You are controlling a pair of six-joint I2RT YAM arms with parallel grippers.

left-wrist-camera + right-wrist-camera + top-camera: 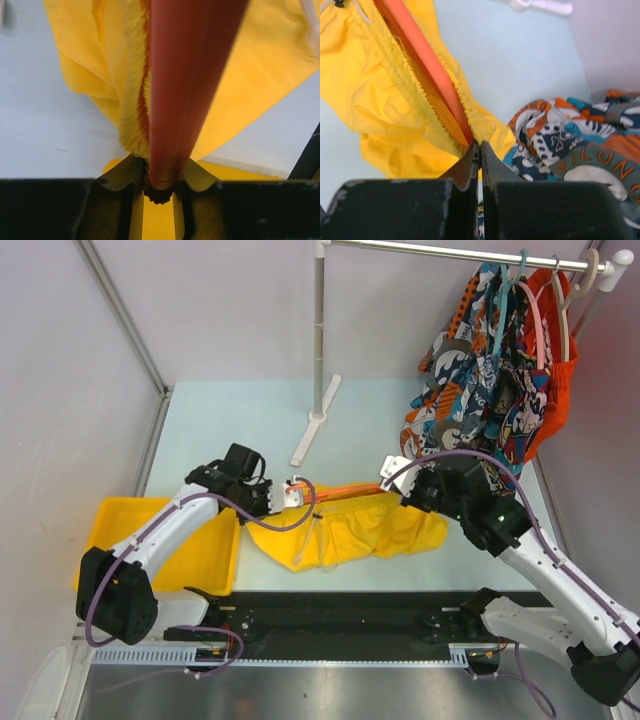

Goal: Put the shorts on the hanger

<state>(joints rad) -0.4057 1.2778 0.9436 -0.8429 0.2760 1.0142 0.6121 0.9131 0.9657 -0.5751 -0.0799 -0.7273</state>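
Overhead looks down – wrist cameras close – sharing shorts (360, 532)

Plain bright yellow is seen on the shorts (350, 535), and orange on the hanger (190, 75). The printed shorts (480, 400) are patterned with cartoons in orange, teal, navy and white. An orange-red garment (560, 370) is shown. The worktop (230, 430) is coloured pale blue.

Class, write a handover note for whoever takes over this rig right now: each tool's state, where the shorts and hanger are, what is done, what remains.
Left tool: shut on the hanger bar, waistband beside it.
Right tool: shut, pinching the other end of the shorts at the waistband.
Location: both stretched between the two tools over the table; the legs seem to rest on it.
Done: hanger bar runs inside the waistband.
To do: confirm the shorts sit securely, then release.
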